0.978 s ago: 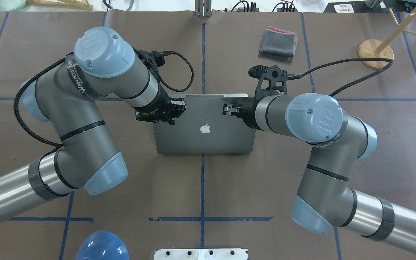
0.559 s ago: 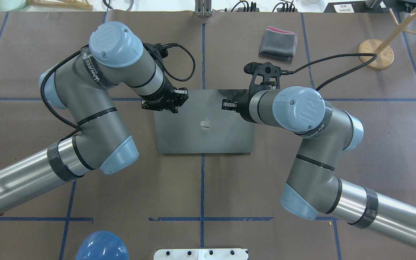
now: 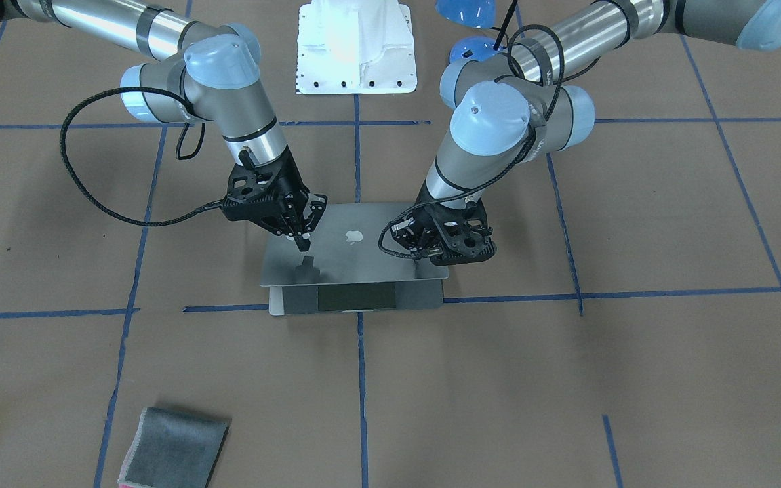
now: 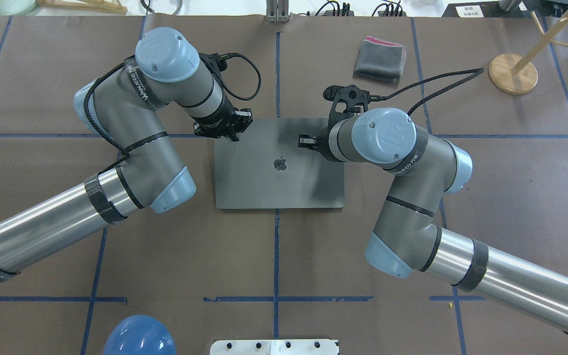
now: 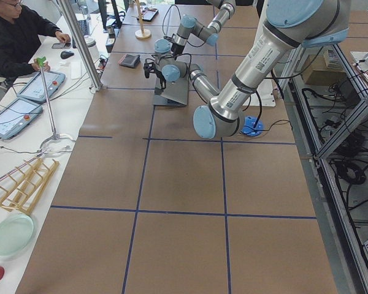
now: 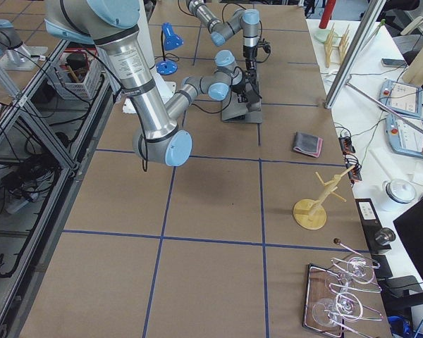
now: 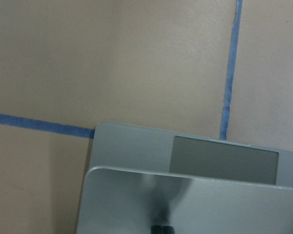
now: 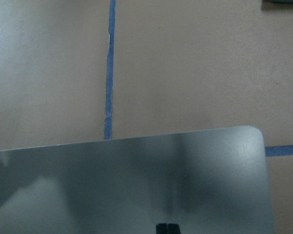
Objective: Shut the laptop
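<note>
The space-grey laptop [image 4: 279, 167] lies at the table's middle, logo up. Its lid [image 3: 356, 254] is tilted low over the base, and a strip of the base with the trackpad [image 3: 356, 297] still shows under the lid's far edge. My left gripper [image 4: 234, 133] is shut, its fingertips [image 7: 161, 228] on the lid's far-left part. My right gripper [image 4: 306, 141] is shut, its tip [image 3: 302, 244] at or just above the lid's far-right part; I cannot tell whether it touches. The right wrist view shows the lid [image 8: 136, 180] and table.
A folded grey cloth [image 4: 380, 59] lies beyond the laptop on the right. A wooden stand [image 4: 512, 74] is at the far right. A blue dome [image 4: 139, 335] and a white base [image 4: 274, 346] sit at the robot's edge.
The lid has swung down from a steeper tilt to nearly flat. Both grippers moved away from the robot and down along with it.
</note>
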{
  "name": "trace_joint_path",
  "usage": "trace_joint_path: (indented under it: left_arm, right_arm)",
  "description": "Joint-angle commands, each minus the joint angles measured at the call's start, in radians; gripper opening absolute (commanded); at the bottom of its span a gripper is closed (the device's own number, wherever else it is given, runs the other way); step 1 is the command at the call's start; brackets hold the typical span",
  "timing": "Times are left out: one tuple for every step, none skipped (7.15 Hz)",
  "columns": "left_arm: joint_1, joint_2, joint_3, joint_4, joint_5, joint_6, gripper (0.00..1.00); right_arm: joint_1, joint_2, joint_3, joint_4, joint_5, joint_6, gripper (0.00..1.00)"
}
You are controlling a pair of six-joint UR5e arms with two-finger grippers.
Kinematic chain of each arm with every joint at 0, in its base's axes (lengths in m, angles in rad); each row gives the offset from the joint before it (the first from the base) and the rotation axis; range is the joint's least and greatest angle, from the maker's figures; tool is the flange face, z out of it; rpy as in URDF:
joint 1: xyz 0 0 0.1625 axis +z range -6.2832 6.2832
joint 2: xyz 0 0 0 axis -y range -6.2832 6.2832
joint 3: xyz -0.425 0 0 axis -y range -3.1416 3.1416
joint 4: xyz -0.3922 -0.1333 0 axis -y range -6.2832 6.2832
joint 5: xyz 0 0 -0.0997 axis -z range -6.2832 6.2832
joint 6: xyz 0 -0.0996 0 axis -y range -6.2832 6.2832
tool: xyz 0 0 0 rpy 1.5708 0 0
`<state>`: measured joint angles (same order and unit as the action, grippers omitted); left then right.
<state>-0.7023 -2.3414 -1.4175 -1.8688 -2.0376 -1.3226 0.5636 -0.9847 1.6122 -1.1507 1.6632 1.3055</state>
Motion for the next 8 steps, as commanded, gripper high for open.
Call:
trace_joint_path:
  left_arm:
    - [-0.005, -0.025, 0.110, -0.085, 0.000, 0.005, 0.00]
    - [-0.003, -0.029, 0.165, -0.125, 0.000, 0.005, 0.00]
    - [-0.003, -0.039, 0.202, -0.133, 0.000, 0.003, 0.00]
    - [-0.002, -0.047, 0.219, -0.133, -0.001, 0.003, 0.00]
    - [0.004, -0.047, 0.224, -0.133, -0.001, 0.003, 0.00]
    - [0.006, -0.047, 0.224, -0.133, -0.001, 0.003, 0.00]
    - [0.004, -0.047, 0.221, -0.135, -0.001, 0.002, 0.00]
    - [-0.017, -0.046, 0.213, -0.136, -0.003, 0.008, 0.23]
  right_arm:
    - [0.069, 0.018, -0.018, 0.002, 0.117, 0.000, 0.00]
    - [0.123, 0.029, -0.006, 0.002, 0.212, -0.005, 0.01]
    - [0.156, 0.029, 0.014, 0.000, 0.258, -0.005, 0.01]
    - [0.179, 0.029, 0.026, -0.006, 0.285, -0.005, 0.01]
    - [0.193, 0.029, 0.032, -0.009, 0.309, -0.003, 0.01]
    - [0.203, 0.027, 0.038, -0.012, 0.319, -0.005, 0.01]
    - [0.214, 0.023, 0.052, -0.014, 0.320, -0.005, 0.02]
    - [0.237, 0.014, 0.069, -0.017, 0.341, -0.005, 0.09]
